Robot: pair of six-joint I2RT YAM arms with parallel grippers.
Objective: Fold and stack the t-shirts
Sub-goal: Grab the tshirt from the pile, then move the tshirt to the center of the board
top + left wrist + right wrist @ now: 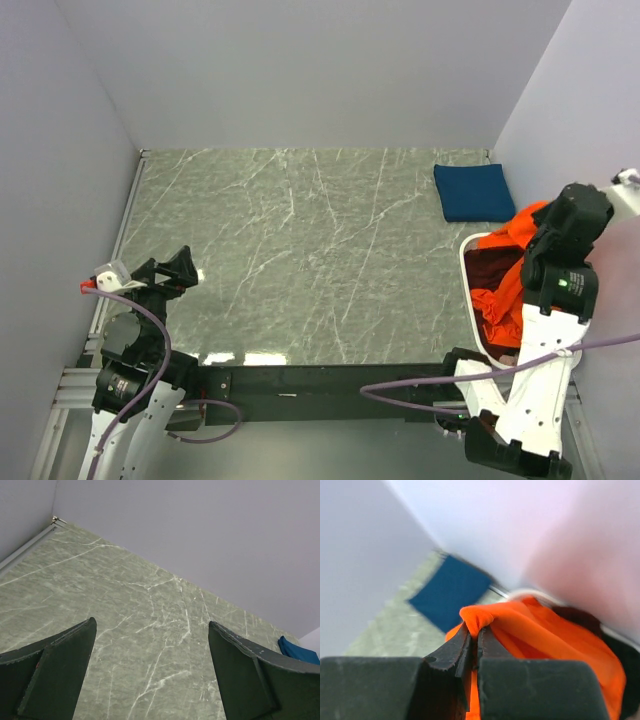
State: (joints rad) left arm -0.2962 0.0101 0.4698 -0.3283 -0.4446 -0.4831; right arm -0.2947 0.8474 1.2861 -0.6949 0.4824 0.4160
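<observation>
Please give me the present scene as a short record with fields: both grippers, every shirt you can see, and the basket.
left gripper: open, holding nothing, at the left side of the table
right gripper: shut on a fold of the orange t-shirt, over the basket
white basket: at the table's right edge, holds crumpled shirts
maroon t-shirt: in the basket, beside the orange one
black t-shirt: in the basket
navy blue t-shirt: folded, lying flat at the far right corner

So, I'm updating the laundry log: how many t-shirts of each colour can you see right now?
orange t-shirt: 1
navy blue t-shirt: 1
dark maroon t-shirt: 1
black t-shirt: 1
Total: 4 in view; the basket may hide more.
</observation>
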